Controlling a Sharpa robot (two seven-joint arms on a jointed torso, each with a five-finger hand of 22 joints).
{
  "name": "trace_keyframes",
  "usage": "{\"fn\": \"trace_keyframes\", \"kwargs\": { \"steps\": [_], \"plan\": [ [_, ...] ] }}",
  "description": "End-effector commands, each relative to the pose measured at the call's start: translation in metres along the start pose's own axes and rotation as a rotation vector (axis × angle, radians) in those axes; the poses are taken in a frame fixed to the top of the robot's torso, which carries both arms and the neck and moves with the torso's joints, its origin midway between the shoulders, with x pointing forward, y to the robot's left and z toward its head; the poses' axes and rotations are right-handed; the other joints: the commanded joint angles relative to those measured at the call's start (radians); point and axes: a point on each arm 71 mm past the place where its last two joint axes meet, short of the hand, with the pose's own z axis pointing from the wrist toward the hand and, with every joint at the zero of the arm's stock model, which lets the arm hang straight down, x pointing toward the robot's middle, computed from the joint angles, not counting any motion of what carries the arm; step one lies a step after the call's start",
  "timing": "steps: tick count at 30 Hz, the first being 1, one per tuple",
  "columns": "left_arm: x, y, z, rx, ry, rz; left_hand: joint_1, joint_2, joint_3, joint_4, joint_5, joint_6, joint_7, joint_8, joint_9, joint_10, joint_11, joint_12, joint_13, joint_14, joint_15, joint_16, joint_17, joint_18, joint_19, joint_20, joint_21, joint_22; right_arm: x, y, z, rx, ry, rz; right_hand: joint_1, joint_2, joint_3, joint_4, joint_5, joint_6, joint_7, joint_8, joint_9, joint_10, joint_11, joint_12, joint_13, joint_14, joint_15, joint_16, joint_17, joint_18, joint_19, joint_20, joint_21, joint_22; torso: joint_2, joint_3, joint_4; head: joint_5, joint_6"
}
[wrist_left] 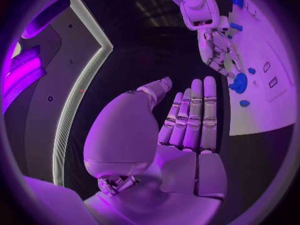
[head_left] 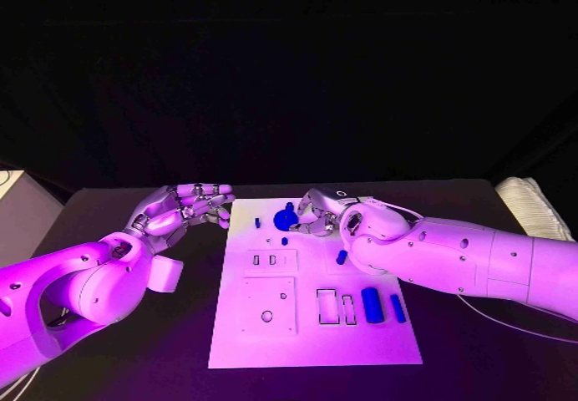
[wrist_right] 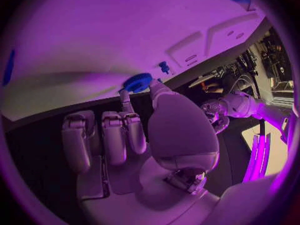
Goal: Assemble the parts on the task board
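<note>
The white task board (head_left: 316,334) lies in the middle of the black table. My right hand (head_left: 323,210) is over its far end and has its thumb and a finger at a blue round part (head_left: 286,220) on the board; the same part (wrist_right: 137,82) shows at the fingertips in the right wrist view. My left hand (head_left: 187,209) hovers just off the board's far left corner with its fingers (wrist_left: 194,115) slightly bent and close together, holding nothing. Small blue pegs (head_left: 256,222) (head_left: 342,256) lie on the board. Two longer blue pieces (head_left: 372,305) (head_left: 398,307) sit near recessed slots (head_left: 327,306).
A pale ribbed object (head_left: 530,209) lies at the table's right edge and a pale box (head_left: 18,217) stands off its left side. A thin cable (head_left: 506,322) runs under my right arm. Bare black table surrounds the board.
</note>
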Motion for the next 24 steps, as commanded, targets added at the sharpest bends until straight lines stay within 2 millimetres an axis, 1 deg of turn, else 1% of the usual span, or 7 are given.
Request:
{"fn": "trace_keyframes", "kwargs": {
  "steps": [1, 3, 10, 12, 16, 19, 24],
  "plan": [
    [0.001, -0.001, 0.000, 0.009, 0.017, -0.003, -0.006, 0.006, 0.005, -0.001, -0.004, 0.003, -0.001, -0.005, -0.001, -0.005, 0.002, -0.001, 0.001, -0.007, -0.001, 0.005, 0.001, 0.013, -0.007, -0.001, 0.005, 0.001, -0.012, -0.002, -0.009, -0.045, -0.093, 0.041, 0.013, 0.000, 0.009, -0.001, 0.008, 0.008, -0.001, -0.002, -0.002, 0.106, 0.006, 0.004, 0.263, 0.098, 0.003, 0.003, 0.227, -0.014, 0.103, 0.007, 0.004, 0.263, -0.001, 0.0005, -0.0022, 0.000, 0.001],
    [0.000, -0.001, 0.000, 0.009, 0.016, -0.002, -0.006, 0.006, 0.005, -0.001, -0.004, 0.003, -0.001, -0.005, -0.001, -0.005, 0.002, -0.001, 0.001, -0.007, -0.001, 0.005, 0.001, 0.013, -0.007, -0.001, 0.005, 0.001, -0.019, -0.008, -0.015, -0.049, -0.106, 0.077, 0.017, -0.002, 0.010, -0.002, 0.010, 0.008, -0.001, -0.003, -0.002, 0.106, 0.006, 0.004, 0.263, 0.098, 0.003, 0.003, 0.225, -0.014, 0.103, 0.007, 0.004, 0.263, -0.002, 0.0002, -0.0036, -0.001, 0.003],
    [-0.001, -0.001, 0.000, 0.010, 0.012, -0.001, -0.006, 0.005, 0.005, -0.002, -0.004, 0.003, -0.001, -0.005, -0.002, -0.005, 0.002, -0.001, 0.001, -0.008, -0.001, 0.005, 0.001, 0.013, -0.008, -0.001, 0.006, 0.002, -0.042, -0.046, -0.039, -0.057, -0.090, 0.204, 0.115, -0.025, 0.042, -0.028, 0.008, 0.003, 0.004, -0.014, -0.007, 0.106, 0.010, 0.004, 0.263, 0.096, 0.005, 0.000, 0.217, -0.014, 0.103, 0.008, 0.004, 0.263, -0.005, 0.0058, -0.0162, 0.004, 0.010],
    [-0.002, -0.001, 0.000, 0.010, 0.012, -0.001, -0.006, 0.005, 0.005, -0.002, -0.004, 0.003, -0.001, -0.005, -0.002, -0.005, 0.002, -0.001, 0.001, -0.008, -0.001, 0.005, 0.001, 0.013, -0.008, -0.001, 0.006, 0.002, -0.046, -0.055, -0.043, -0.060, -0.084, 0.216, 0.139, -0.029, 0.050, -0.037, 0.013, 0.002, 0.005, -0.017, -0.008, 0.106, 0.011, 0.004, 0.263, 0.096, 0.006, 0.000, 0.217, -0.014, 0.103, 0.009, 0.004, 0.263, -0.005, 0.0070, -0.0177, 0.003, 0.010],
    [-0.001, -0.001, 0.000, 0.010, 0.015, -0.001, -0.006, 0.005, 0.005, -0.002, -0.004, 0.003, -0.001, -0.005, -0.002, -0.005, 0.002, -0.001, 0.001, -0.008, -0.001, 0.005, 0.001, 0.013, -0.008, -0.001, 0.006, 0.002, -0.053, -0.082, -0.056, -0.053, -0.065, 0.224, 0.191, -0.052, 0.061, -0.061, 0.026, 0.003, 0.006, -0.021, -0.011, 0.106, 0.012, 0.004, 0.263, 0.096, 0.004, 0.000, 0.218, -0.014, 0.103, 0.008, 0.004, 0.263, -0.005, 0.0093, -0.0191, -0.011, 0.009],
    [0.000, -0.001, 0.001, 0.010, 0.017, -0.002, -0.006, 0.005, 0.005, -0.002, -0.004, 0.003, -0.001, -0.005, -0.002, -0.005, 0.002, -0.001, 0.001, -0.008, -0.001, 0.005, 0.001, 0.013, -0.008, -0.001, 0.006, 0.002, -0.057, -0.101, -0.063, -0.036, -0.053, 0.218, 0.211, -0.061, 0.064, -0.071, 0.029, 0.002, 0.005, -0.024, -0.013, 0.106, 0.011, 0.004, 0.263, 0.096, 0.002, 0.000, 0.219, -0.014, 0.103, 0.007, 0.004, 0.263, -0.005, 0.0073, -0.0183, -0.018, 0.010],
    [0.000, 0.000, 0.002, 0.010, 0.019, -0.003, -0.006, 0.005, 0.005, -0.002, -0.004, 0.003, -0.001, -0.005, -0.002, -0.005, 0.002, -0.001, 0.001, -0.008, -0.001, 0.005, 0.001, 0.013, -0.008, -0.001, 0.006, 0.002, -0.061, -0.127, -0.072, -0.005, -0.043, 0.194, 0.234, -0.070, 0.068, -0.083, 0.035, -0.001, 0.004, -0.027, -0.015, 0.106, 0.010, 0.004, 0.263, 0.097, 0.000, 0.001, 0.222, -0.014, 0.103, 0.005, 0.004, 0.263, -0.002, 0.0093, -0.0205, -0.022, 0.010]
  ]
}}
